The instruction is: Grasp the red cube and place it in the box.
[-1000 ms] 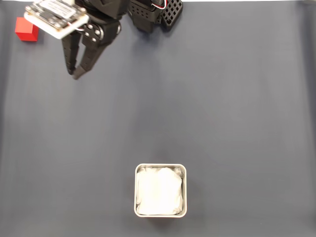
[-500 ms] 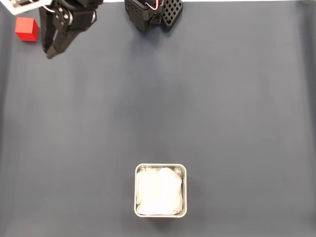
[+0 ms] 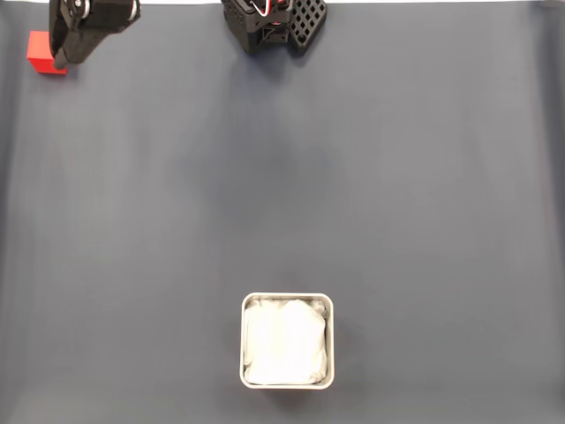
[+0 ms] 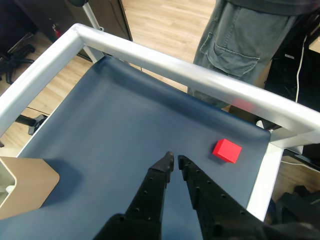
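Note:
The red cube (image 3: 39, 53) lies on the dark mat in the top left corner of the fixed view. My gripper (image 3: 60, 63) hangs just to its right there, and its black fingers cover the cube's right edge. In the wrist view the cube (image 4: 227, 150) sits to the right of and slightly beyond the fingertips, apart from them. The gripper (image 4: 175, 159) is shut, its tips almost touching with nothing between them. The box (image 3: 288, 298), a square tin with a white wrinkly lining, stands at the bottom centre of the fixed view, far from the gripper.
The arm's black base (image 3: 274, 22) sits at the top centre. A white metal frame rail (image 4: 175, 65) borders the mat right behind the cube. A person's legs in grey trousers (image 4: 245, 40) stand beyond the rail. The dark mat (image 3: 353, 177) stretches between cube and box.
The gripper has swung left and towards the top edge, from about a hand's width right of the cube to right beside it. Cube and box have not moved.

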You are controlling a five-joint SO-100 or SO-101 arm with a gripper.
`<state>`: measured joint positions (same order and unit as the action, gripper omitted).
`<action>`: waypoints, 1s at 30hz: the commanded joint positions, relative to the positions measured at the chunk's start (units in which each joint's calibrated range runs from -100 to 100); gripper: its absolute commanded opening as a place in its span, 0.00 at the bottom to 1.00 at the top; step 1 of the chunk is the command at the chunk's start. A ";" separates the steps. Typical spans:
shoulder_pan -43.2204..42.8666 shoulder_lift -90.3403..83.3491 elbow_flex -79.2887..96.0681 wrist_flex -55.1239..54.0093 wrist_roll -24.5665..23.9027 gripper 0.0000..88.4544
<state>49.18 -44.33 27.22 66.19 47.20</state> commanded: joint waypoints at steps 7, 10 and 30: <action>5.93 -1.07 1.07 -0.62 0.10 0.00; 7.42 -1.16 1.53 -0.70 0.15 0.00; 16.44 -1.25 4.08 -0.29 -1.03 0.00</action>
<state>63.87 -44.33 31.46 66.11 46.67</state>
